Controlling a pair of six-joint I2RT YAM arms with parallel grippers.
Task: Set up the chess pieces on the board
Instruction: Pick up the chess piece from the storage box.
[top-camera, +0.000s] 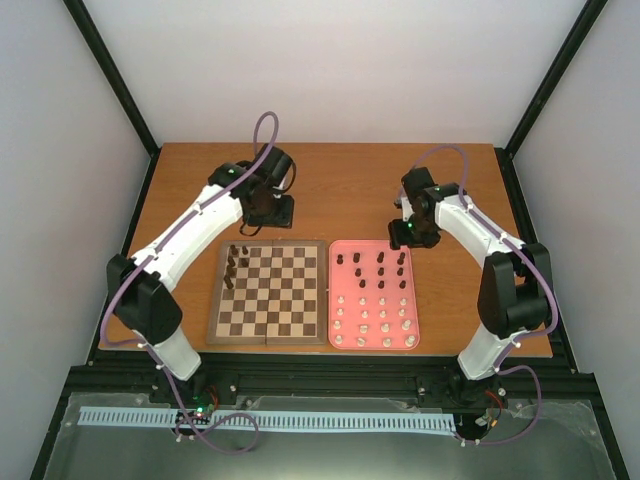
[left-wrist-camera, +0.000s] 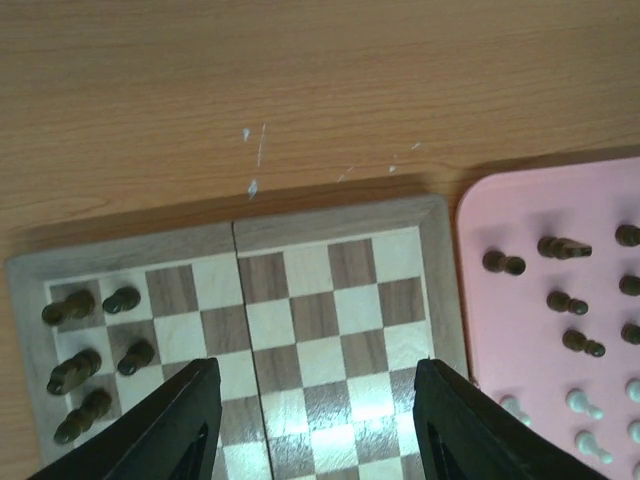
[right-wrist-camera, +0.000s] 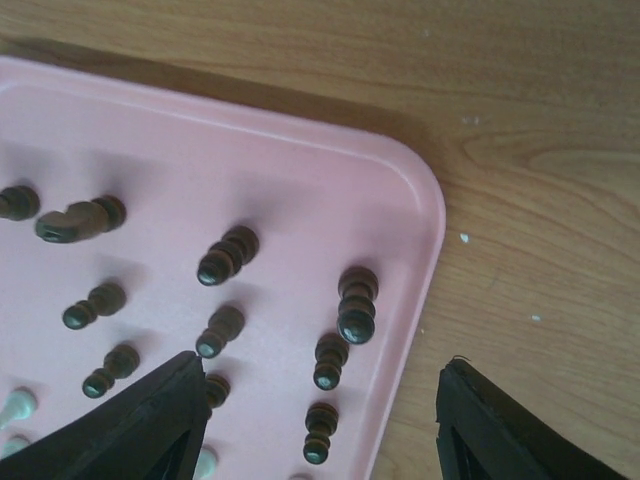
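Top view. The board (top-camera: 280, 305) lies flat on the wooden surface (top-camera: 330, 175), lower centre-left of frame, fold seam running top to bottom. The pink tray (top-camera: 372, 244) sits just beside it on the right; I cannot tell whether the two edges touch.

On the board: dark brown pieces (top-camera: 236, 264) stand in a small cluster of two short columns at its upper left corner. Five of them show in the left wrist view, at the left of that frame.

On the tray: more dark figures (top-camera: 381, 268) fill the upper rows and the cream-white pieces (top-camera: 375, 322) the lower rows, all spaced apart. In the right wrist view the dark ones stand upright. One at left centre, a knight, stands upright too.

Left hand (left-wrist-camera: 316, 375): fingers spread wide, nothing between them. In the top view it hangs over the surface just above the board's upper edge. In its own view the two fingers frame the board's middle squares at the bottom of the frame, clear of every piece.

Right hand (right-wrist-camera: 318, 365): also spread wide, gripping nothing. It hangs over the tray's upper right corner. In its own view one finger is over the pink floor at lower left and the other over bare wood outside the rim at lower right. Several dark pieces stand on the tray between the fingers, none of them gripped.
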